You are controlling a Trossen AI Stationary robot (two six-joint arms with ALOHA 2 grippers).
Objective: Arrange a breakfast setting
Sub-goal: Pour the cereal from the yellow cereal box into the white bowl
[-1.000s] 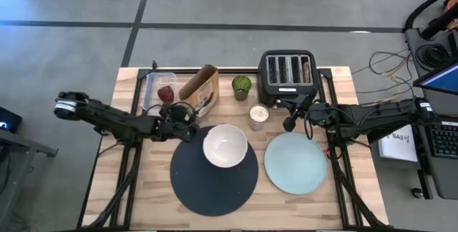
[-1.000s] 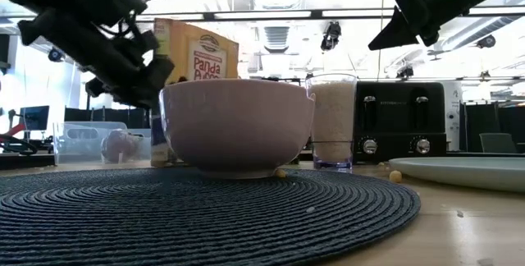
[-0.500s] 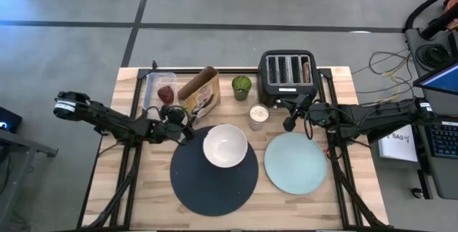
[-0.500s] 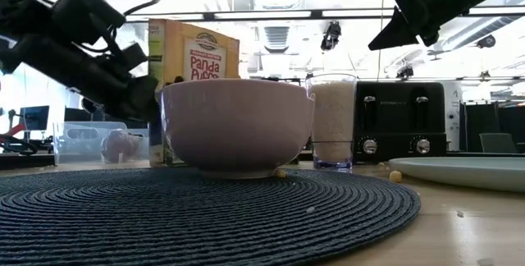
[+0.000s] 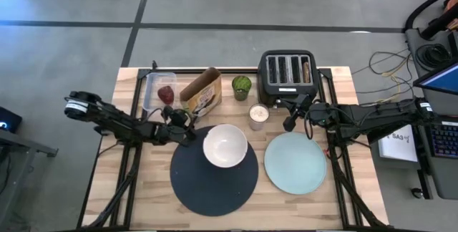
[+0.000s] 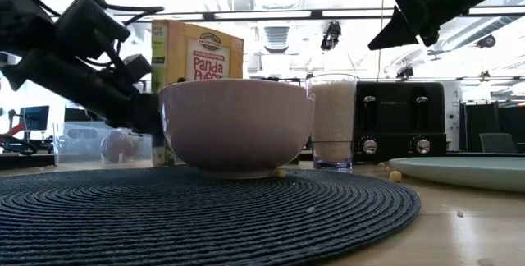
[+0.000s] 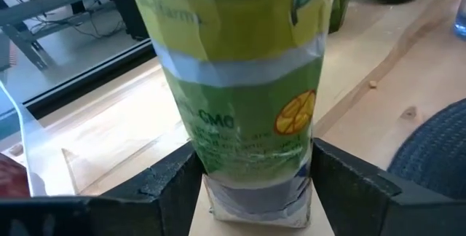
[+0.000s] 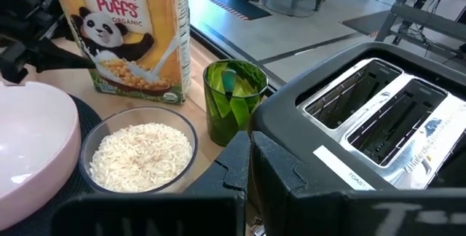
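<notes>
The white bowl sits on the far part of the dark navy mat. The mint plate lies to the mat's right. A toast slice stands in the toaster's right slot. The dark red piece lies in the clear tub. A teal thing shows in the green cup; I cannot tell whether it is the spoon. My left gripper is shut on the upright cereal box left of the bowl. My right gripper is shut and empty, in the air near the toaster's front. My left gripper pinches the cereal box near its bottom, one finger on each broad face, with a narrow side facing the wrist. The fingers come nearly level from the table's left. The box stands upright; its base seems to rest on the table.
A glass of white grains stands between bowl and toaster. The black toaster is at the far edge, the clear tub at the far left. A few crumbs lie by the bowl.
My left gripper has gone down toward the table beside the bowl, its arm dropping lower. The cereal box has stayed upright. My right arm has kept still.
</notes>
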